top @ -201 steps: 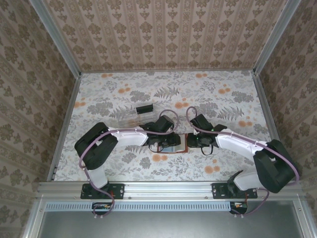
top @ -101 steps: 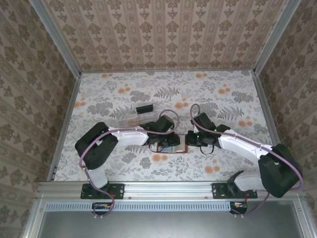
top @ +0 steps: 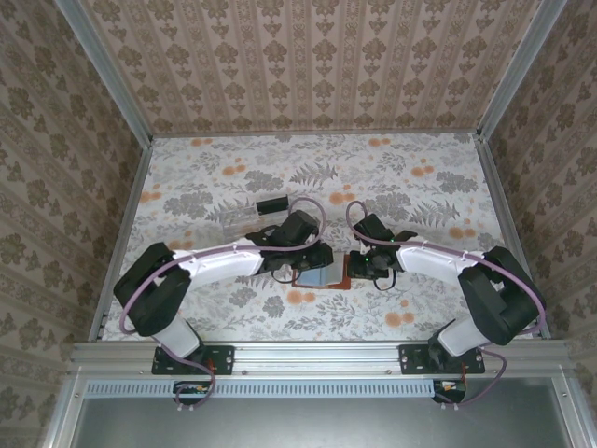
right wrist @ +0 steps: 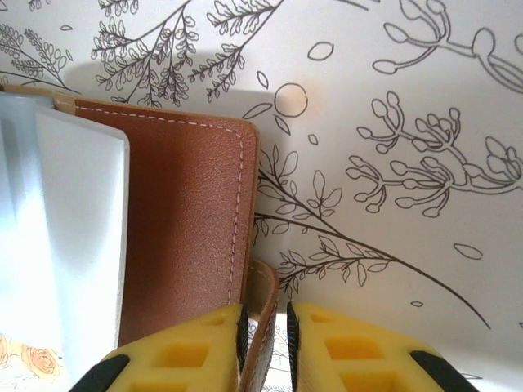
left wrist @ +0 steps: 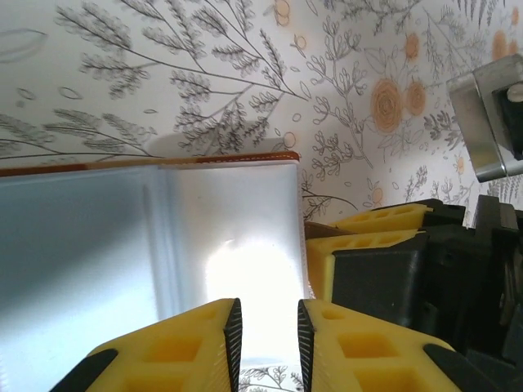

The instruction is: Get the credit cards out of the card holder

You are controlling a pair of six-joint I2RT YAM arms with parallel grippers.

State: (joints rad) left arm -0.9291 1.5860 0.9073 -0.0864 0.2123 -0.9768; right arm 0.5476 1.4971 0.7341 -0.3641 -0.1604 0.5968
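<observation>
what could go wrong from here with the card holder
1. The right tool may pinch only the thin leather edge of the card holder, so it may slip free if pulled.
2. The left tool could grip the blue-grey lining, not a card, so pulling could drag the whole holder.
3. The two tools sit close together and might collide.
</observation>
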